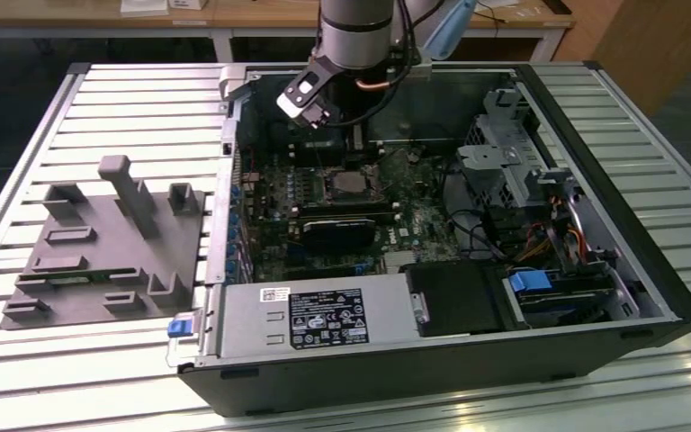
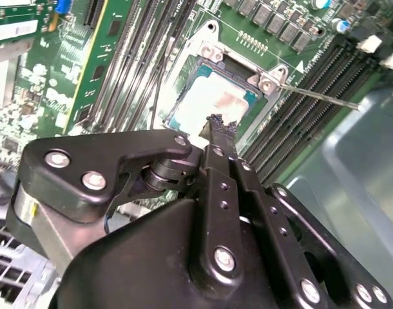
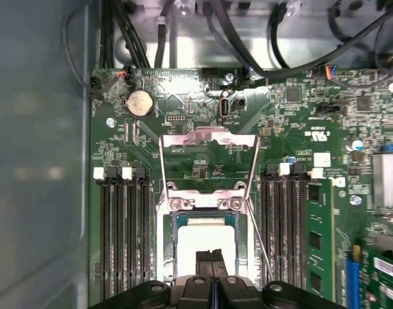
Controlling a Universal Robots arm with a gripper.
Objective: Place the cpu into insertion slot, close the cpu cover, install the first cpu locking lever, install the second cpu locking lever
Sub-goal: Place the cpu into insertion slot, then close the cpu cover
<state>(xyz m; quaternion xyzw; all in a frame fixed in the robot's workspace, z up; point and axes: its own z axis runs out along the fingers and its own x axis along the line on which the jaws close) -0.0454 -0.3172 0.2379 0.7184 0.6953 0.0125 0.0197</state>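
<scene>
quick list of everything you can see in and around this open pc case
computer case: one, black, open on the slatted table
motherboard: one, green, inside the case
cpu: one, silver-grey, seated in the insertion slot
cpu cover: one, silvery, swung open off the slot
locking levers: two clear, thin silvery wires, angled out beside the slot
memory slots: two banks, black, either side of the slot
power supply: one, silver with black label, in the case nearest the exterior camera
fixture block: one, grey, on the table at the exterior view's left
arm: one, grey, above the case
gripper: one, black, fingers shut, tips at the cpu
</scene>
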